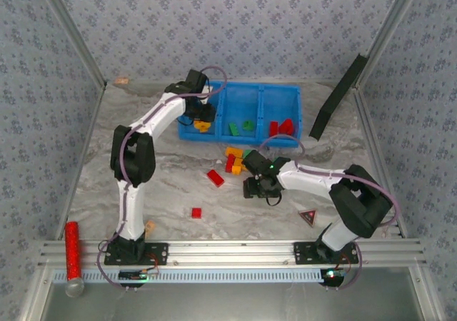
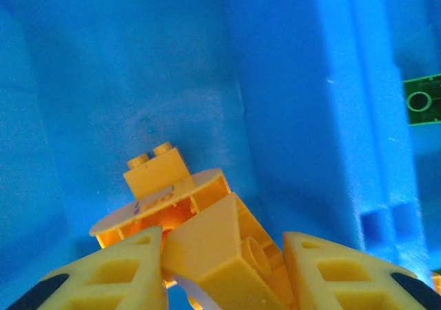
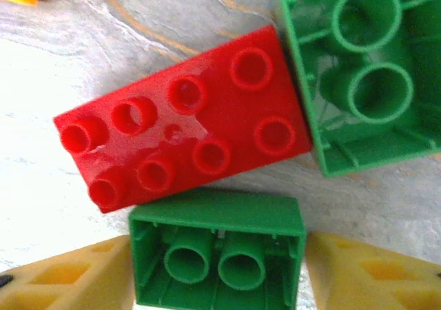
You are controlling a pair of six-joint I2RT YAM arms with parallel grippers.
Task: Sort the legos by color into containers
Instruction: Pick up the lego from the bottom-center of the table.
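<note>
Handling:
- Blue tray [image 1: 260,87], upper centre of the top view: rigid moulded walls, three compartments. I expect it to stay put.
- Legos: hard glossy plastic. I'd judge them light, stiff and a bit slick, so pinch across the flat side walls, not over the studs.

Looks:
- Loose pile [image 1: 234,160] sits on the surface [image 1: 107,192] just below the tray. It's mixed orange-yellow, red and green.
- Left end effector [image 2: 220,255] is clamped on a yellow brick [image 2: 213,244], bottom centre of its view, inside the left compartment.
- Right end effector [image 3: 218,272] straddles a small green brick [image 3: 217,220], studs down, bottom centre. The jaws sit at its short sides, but I can't tell if they're gripping.
- An eight-stud red brick [image 3: 182,120] is butted against it above.
</note>
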